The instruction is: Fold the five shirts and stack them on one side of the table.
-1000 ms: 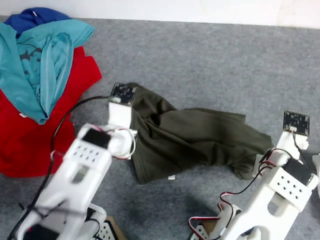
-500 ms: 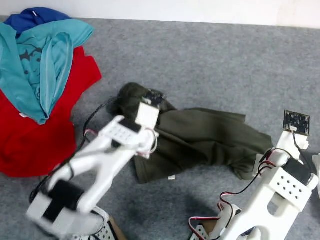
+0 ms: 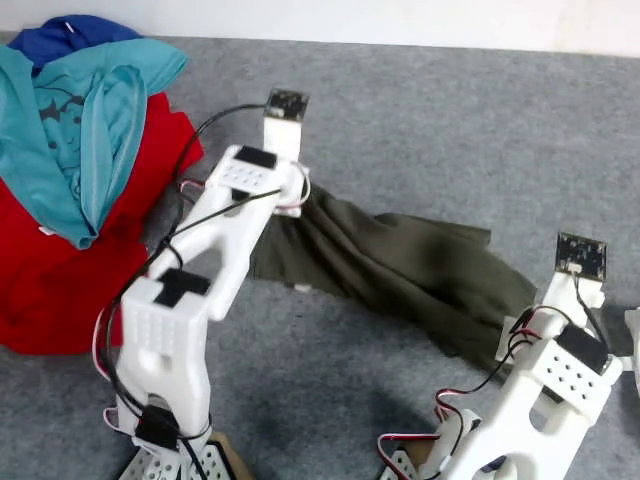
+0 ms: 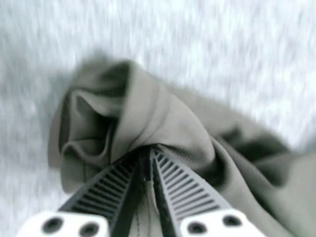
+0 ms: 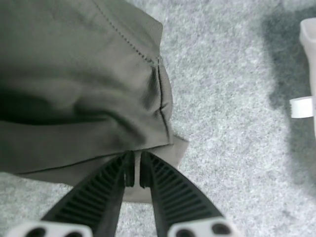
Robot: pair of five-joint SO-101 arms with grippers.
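An olive shirt [image 3: 400, 265] lies stretched across the middle of the grey table. In the left wrist view my left gripper [image 4: 148, 165] is shut on a bunched fold of the olive shirt [image 4: 148, 118], held down at the table. The left arm [image 3: 250, 180] stands over the shirt's left end. My right gripper [image 5: 133, 173] is nearly shut just over the hem of the olive shirt [image 5: 74, 74] at its right end, low near the table. The right arm [image 3: 575, 340] stands at the near right. A teal shirt [image 3: 80, 120], a red shirt [image 3: 60, 270] and a blue shirt [image 3: 70, 30] are piled at the far left.
A white object [image 3: 632, 330] sits at the right table edge, close to the right arm; it appears as the white object [image 5: 306, 106] beside the hem. Bare grey felt [image 3: 450, 130] spreads beyond the olive shirt. A pale wall [image 3: 400, 20] borders the far side.
The left arm swung from the near side toward the far side, carrying the olive shirt's left end along and pulling the cloth taut. The right arm shifted only slightly.
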